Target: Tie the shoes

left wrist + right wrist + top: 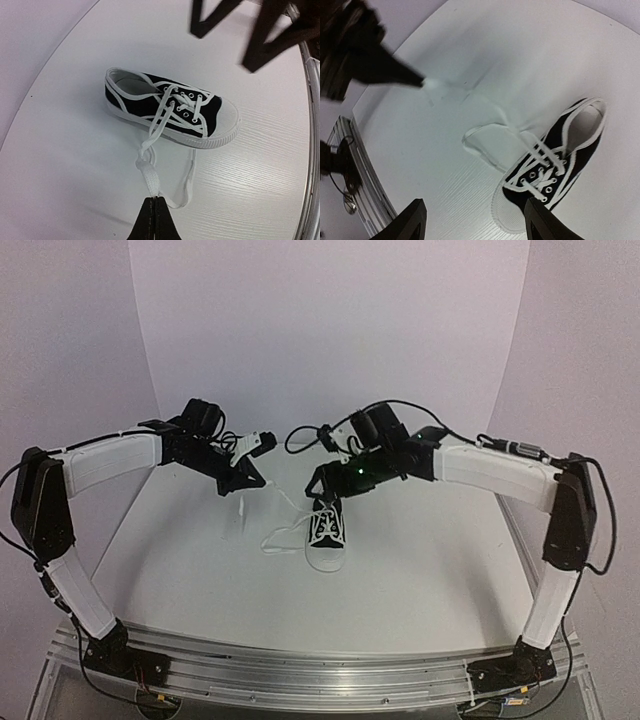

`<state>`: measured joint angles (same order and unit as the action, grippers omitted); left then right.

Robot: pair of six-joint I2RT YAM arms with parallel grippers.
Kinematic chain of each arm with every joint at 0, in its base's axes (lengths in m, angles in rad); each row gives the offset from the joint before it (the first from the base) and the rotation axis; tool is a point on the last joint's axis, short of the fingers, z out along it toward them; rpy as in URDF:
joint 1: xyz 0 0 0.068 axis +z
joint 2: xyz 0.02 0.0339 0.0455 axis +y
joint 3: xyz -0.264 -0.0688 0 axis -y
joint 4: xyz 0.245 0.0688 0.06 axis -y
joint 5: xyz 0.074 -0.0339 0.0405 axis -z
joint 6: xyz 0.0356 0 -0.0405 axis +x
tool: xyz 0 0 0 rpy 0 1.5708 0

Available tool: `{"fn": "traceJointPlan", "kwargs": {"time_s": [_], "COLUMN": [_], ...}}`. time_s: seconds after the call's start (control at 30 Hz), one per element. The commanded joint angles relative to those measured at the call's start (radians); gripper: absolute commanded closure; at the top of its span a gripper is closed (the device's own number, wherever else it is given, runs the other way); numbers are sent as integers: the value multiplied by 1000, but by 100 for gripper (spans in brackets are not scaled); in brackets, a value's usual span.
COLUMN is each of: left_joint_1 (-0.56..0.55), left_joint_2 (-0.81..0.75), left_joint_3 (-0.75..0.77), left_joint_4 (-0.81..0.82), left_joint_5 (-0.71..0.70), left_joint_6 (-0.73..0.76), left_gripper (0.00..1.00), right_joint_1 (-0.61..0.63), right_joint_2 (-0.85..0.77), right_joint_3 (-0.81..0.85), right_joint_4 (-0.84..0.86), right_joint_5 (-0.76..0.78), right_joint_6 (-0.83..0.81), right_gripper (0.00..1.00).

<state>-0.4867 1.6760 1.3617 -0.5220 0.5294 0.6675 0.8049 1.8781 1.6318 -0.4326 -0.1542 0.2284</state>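
The sneaker point(325, 530) lies on its sole on the white counter point(420, 570), just below the right hand point(322, 483) and off to the inner side of the left hand point(256, 478). Its toe cap points toward the arm bases.

The left hand point(154, 212) is pinched tight on 1 lace point(149, 175), its 2 fingers pressed together on the flat white end. From that grip the lace runs away from the hand to the eyelets, lifted off the counter. A second strand loops loose on the counter just beside the sneaker point(170, 110), between it and the left hand.

The right hand point(477, 220) hangs wide, its 2 fingers well apart with nothing between them. In its wrist view the sneaker point(555, 160) sits under its far finger, the loose loop point(482, 145) lies between the fingers' line and the left hand point(417, 80), and the held strand is blurred there.

In the left wrist view the right hand point(225, 50) shows as dark blurred fingers above the toe.
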Motion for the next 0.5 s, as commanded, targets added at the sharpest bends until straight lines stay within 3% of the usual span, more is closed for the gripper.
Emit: {"fn": "traceJointPlan", "kwargs": {"time_s": [0.0, 0.1, 0.2, 0.47], "left_joint_1": [23, 47, 65, 71], "left_joint_2": [32, 55, 87, 108], "left_joint_3": [-48, -57, -45, -62], "left_joint_4": [90, 105, 106, 117], "left_joint_5": [-32, -36, -46, -44], "left_joint_6": [-32, -37, -45, -20], "left_gripper": [100, 100, 100, 100], "right_joint_1": [102, 147, 156, 142], "right_joint_2": [-43, 57, 204, 421], "right_joint_3": [-306, -269, -172, 18], "right_joint_4": [441, 504, 509, 508], "right_joint_5": [-126, -145, -138, -37], "right_joint_6": [-219, -409, -499, -553], "right_gripper": [33, 32, 30, 24]}}
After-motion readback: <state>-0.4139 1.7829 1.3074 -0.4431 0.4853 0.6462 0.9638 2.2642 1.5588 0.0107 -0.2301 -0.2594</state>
